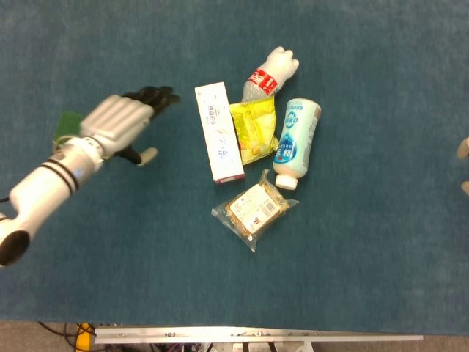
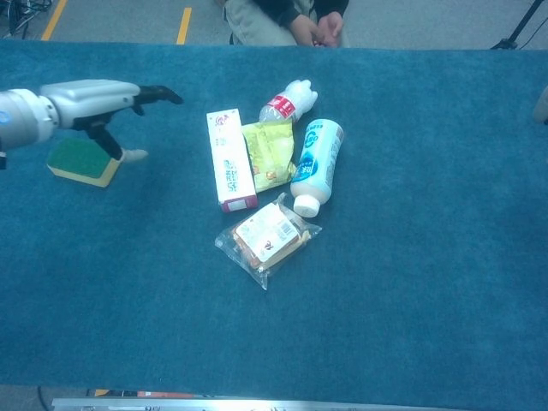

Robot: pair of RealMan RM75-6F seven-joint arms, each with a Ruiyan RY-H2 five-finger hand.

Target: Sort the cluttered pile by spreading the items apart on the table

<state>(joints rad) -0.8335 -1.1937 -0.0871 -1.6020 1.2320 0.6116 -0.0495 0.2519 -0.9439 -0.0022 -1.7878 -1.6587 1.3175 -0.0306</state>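
Left hand (image 1: 121,125) is up off the table with its fingers stretched out flat, holding nothing. It sits between the sponge (image 2: 83,161) and the pile. The sponge lies flat on the blue cloth (image 2: 411,282) at the far left, well apart from everything else — in the head view the hand covers most of it.

The pile is in the middle: a long white box (image 1: 218,132), a yellow packet (image 1: 253,129) just right of it, a crushed cola bottle (image 1: 270,74) at the far end, and a white-and-blue bottle (image 1: 296,142) on the right with its cap pointing near. A clear bag of bread (image 1: 254,207) sits nearest.

Right hand (image 1: 464,149) — only a sliver at the right edge, can't tell its state.
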